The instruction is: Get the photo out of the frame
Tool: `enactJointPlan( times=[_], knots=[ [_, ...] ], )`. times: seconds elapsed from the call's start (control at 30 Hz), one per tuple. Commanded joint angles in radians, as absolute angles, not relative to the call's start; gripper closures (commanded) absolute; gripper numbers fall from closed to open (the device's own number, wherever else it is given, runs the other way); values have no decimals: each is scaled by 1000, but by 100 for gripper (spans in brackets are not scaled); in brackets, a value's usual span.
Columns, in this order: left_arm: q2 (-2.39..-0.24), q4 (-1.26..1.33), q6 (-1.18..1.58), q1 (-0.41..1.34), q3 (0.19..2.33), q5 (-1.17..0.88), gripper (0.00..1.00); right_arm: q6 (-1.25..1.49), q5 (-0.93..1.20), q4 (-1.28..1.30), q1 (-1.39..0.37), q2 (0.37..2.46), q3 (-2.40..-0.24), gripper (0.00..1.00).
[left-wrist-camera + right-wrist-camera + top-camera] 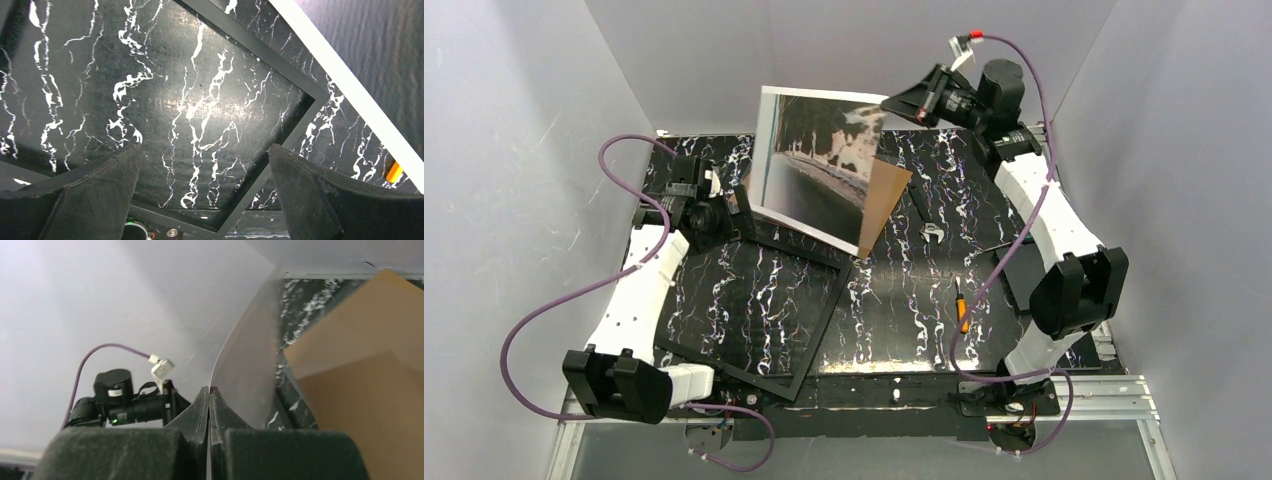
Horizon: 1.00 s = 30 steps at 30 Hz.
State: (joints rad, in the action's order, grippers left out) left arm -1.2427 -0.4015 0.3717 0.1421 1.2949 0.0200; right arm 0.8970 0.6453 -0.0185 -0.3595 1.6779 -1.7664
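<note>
The photo (pixel 819 165), a white-bordered landscape print, hangs tilted in the air above the far half of the table. My right gripper (pixel 892 102) is shut on its top right corner. In the right wrist view the gripper (pixel 210 390) pinches the thin curved sheet (pixel 245 365), and a brown board (pixel 360 385) shows behind it, as it does in the top view (pixel 884 200). The black frame (pixel 819 315) lies flat on the table, with only marble showing through it. My left gripper (pixel 742 208) is open and empty above the frame's far left corner, and its wrist view (pixel 205 150) shows the frame border (pixel 305 120) below.
An orange-handled screwdriver (pixel 962 310) and a small metal tool (pixel 931 232) lie on the black marbled table (pixel 894 290) right of the frame. A small black flat box (pixel 1024 270) sits by the right arm. Grey walls enclose three sides.
</note>
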Motion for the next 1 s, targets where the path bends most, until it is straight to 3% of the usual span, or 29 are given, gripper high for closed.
enactJointPlan(
  times=[0.0, 0.4, 0.73, 0.77, 0.8, 0.9, 0.97],
  knots=[
    [-1281, -465, 394, 119, 1277, -82, 0, 1078, 748, -338, -212, 1719, -1608, 99],
    [-1324, -434, 432, 79, 1251, -184, 0, 1124, 777, -454, -140, 2251, -1744, 99],
    [-1322, -407, 440, 74, 1223, -194, 0, 847, 691, -75, -138, 2392, -1918, 99],
    [-1320, -406, 439, 74, 1220, -191, 0, 829, 696, -34, -138, 2391, -1935, 95],
    [-1319, -402, 437, 74, 1216, -186, 0, 765, 677, 107, -141, 2380, -1990, 76],
    [-1315, -401, 430, 74, 1211, -173, 0, 551, 425, 478, -162, 2323, -2085, 36],
    [-1314, -397, 430, 74, 1204, -169, 0, 446, 146, 705, -181, 2267, -2122, 25]
  ],
)
